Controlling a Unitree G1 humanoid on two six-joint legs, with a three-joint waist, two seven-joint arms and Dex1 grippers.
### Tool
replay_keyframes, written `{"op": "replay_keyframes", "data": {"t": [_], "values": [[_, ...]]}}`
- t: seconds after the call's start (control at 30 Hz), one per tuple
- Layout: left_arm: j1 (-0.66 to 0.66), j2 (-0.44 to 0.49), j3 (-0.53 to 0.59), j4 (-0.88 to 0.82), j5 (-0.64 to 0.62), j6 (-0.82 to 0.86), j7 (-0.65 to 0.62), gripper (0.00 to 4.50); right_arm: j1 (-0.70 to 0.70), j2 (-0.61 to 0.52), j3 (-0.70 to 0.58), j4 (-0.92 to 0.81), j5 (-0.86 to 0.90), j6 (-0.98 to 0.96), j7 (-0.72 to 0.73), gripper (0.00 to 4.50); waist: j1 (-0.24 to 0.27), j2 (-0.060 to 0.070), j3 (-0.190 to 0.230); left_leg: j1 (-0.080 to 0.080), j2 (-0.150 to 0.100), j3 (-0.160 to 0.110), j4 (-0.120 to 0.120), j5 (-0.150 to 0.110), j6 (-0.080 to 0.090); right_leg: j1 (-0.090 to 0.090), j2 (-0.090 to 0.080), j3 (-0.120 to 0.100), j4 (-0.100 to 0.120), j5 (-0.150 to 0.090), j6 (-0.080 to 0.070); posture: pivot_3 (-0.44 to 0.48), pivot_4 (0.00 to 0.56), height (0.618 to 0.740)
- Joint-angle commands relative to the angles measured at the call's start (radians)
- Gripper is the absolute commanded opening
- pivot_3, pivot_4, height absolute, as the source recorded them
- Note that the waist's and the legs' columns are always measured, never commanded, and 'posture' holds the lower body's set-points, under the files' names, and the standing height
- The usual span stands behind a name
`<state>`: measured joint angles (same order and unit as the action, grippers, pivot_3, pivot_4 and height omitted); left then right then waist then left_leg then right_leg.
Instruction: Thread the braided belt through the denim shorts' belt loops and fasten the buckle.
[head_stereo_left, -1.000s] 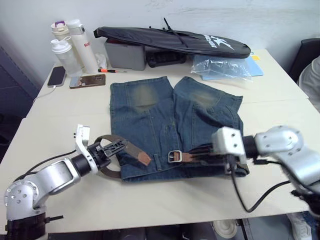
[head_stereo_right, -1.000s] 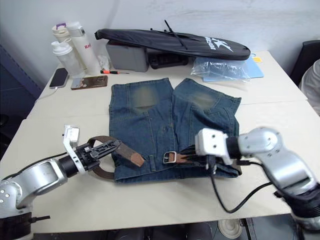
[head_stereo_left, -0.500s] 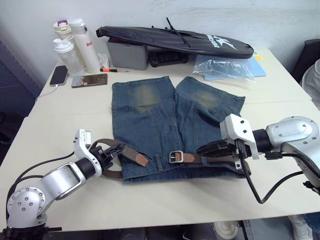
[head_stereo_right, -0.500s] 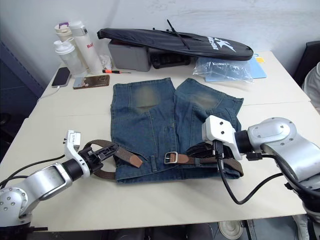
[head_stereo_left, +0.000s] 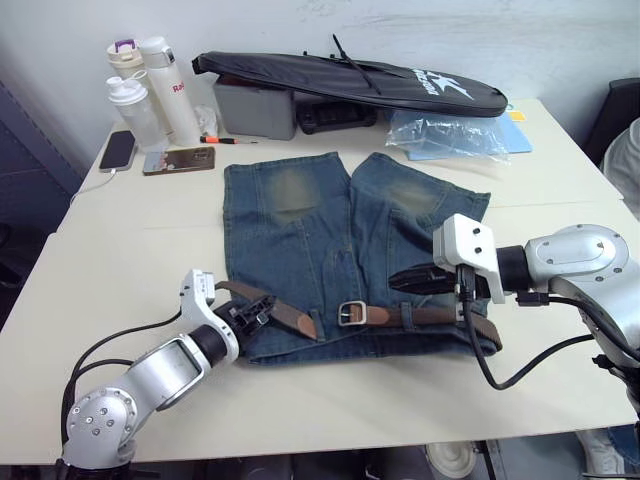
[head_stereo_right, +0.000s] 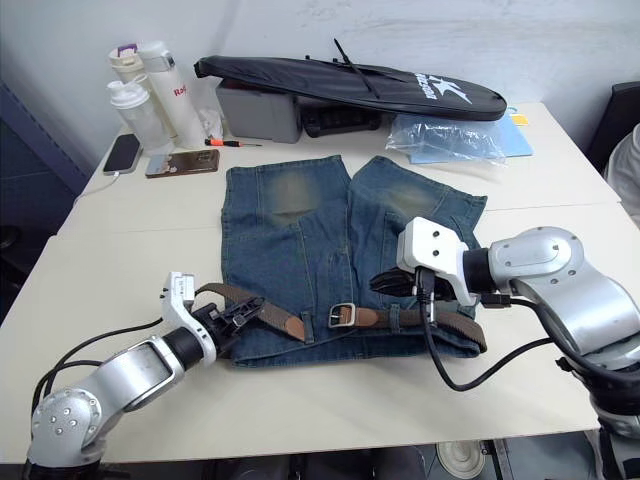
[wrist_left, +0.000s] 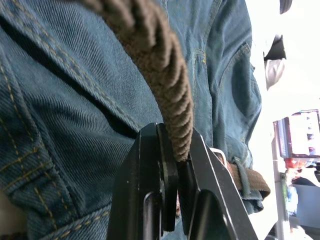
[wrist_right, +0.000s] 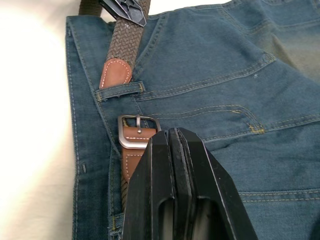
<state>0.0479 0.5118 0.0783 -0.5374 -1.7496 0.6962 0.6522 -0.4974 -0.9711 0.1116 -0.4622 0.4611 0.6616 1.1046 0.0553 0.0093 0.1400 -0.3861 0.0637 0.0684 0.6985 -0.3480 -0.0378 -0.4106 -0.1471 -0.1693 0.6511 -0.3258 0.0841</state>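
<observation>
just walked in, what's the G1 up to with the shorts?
It is threading a belt through the loops of denim shorts laid flat on the table. The left end effector is shut on the belt near its tan tip, which sits right at a loop by the buckle. The right end effector is shut and empty, above the waistband. The buckle is not fastened yet.

Faded blue denim shorts (head_stereo_left: 340, 240): coarse twill, yellow stitching. Dark-brown braided belt (wrist_right: 124, 45): rough weave, smooth tan leather tip. Rectangular silver buckle (wrist_right: 138, 131): brushed metal. Cream worktop (head_stereo_left: 120, 230): matt.
</observation>
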Motion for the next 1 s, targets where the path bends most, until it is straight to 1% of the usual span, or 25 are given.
{"op": "replay_keyframes", "data": {"t": [0.03,0.13,0.3,0.4,0.47,0.57,0.67,0.83,1.0], "values": [[-0.011,-0.016,0.010,-0.038,0.067,-0.040,-0.005,0.00,-0.017,0.010,-0.010,-0.027,-0.002,0.009,-0.020,0.03,0.000,0.000,0.000,0.000,0.000,0.000,0.000,0.000,0.000,0.000,0.000,0.000,0.000,0.000,0.000,0.000,0.150,0.642],[-0.012,-0.033,0.001,-0.035,0.098,-0.045,-0.010,0.00,-0.021,0.014,-0.008,-0.035,0.000,0.021,-0.031,0.03,0.000,0.000,0.000,0.000,0.000,0.000,0.000,0.000,0.000,0.000,0.000,-0.001,0.000,0.000,0.000,0.000,0.150,0.642],[0.027,-0.091,-0.052,-0.049,0.113,-0.042,-0.020,0.00,-0.028,0.002,-0.008,-0.040,-0.007,0.027,-0.032,0.03,0.000,0.000,0.000,0.000,0.000,0.000,0.000,0.000,0.001,0.000,0.000,-0.003,0.000,0.000,0.000,0.000,0.150,0.642],[0.023,-0.134,-0.082,-0.035,0.156,-0.054,-0.024,0.00,-0.036,0.001,-0.009,-0.041,-0.011,0.036,-0.034,0.03,0.001,0.000,0.000,0.000,0.000,0.000,0.000,0.000,0.001,0.000,0.000,-0.004,0.000,0.000,0.000,0.000,0.150,0.642],[0.023,-0.181,-0.095,-0.018,0.184,-0.072,-0.007,0.00,-0.043,-0.002,-0.009,-0.043,-0.011,0.047,-0.032,0.03,0.002,0.000,0.000,0.000,0.000,0.000,0.000,0.000,0.001,0.000,0.000,-0.005,0.000,0.000,0.000,0.000,0.150,0.642],[0.031,-0.228,-0.098,-0.015,0.204,-0.087,0.028,0.00,-0.056,-0.007,-0.009,-0.044,-0.011,0.061,-0.029,0.03,0.003,0.000,0.000,0.000,0.000,0.000,0.001,0.000,0.001,0.001,0.000,-0.006,0.000,0.000,0.001,0.000,0.150,0.642],[0.038,-0.263,-0.119,-0.027,0.181,-0.083,0.070,0.00,-0.074,-0.010,-0.005,-0.042,-0.009,0.078,-0.024,0.03,0.005,0.000,0.000,0.000,-0.001,0.000,0.001,0.000,0.002,0.001,-0.001,-0.005,0.000,0.000,0.001,0.000,0.150,0.642],[0.033,-0.269,-0.151,-0.021,0.165,-0.049,0.104,0.00,-0.106,-0.007,0.020,-0.033,-0.017,0.080,-0.003,0.03,0.010,0.000,0.000,0.000,-0.001,-0.001,0.001,0.000,0.002,0.001,-0.001,-0.006,0.000,0.000,0.001,0.000,0.150,0.642],[0.022,-0.244,-0.183,0.009,0.143,0.003,0.153,0.00,-0.130,0.005,0.042,-0.026,-0.022,0.079,0.000,0.03,0.016,0.000,0.000,-0.001,-0.001,-0.001,0.001,0.000,0.002,0.001,-0.001,-0.006,0.000,0.001,0.001,0.000,0.150,0.642]]}}
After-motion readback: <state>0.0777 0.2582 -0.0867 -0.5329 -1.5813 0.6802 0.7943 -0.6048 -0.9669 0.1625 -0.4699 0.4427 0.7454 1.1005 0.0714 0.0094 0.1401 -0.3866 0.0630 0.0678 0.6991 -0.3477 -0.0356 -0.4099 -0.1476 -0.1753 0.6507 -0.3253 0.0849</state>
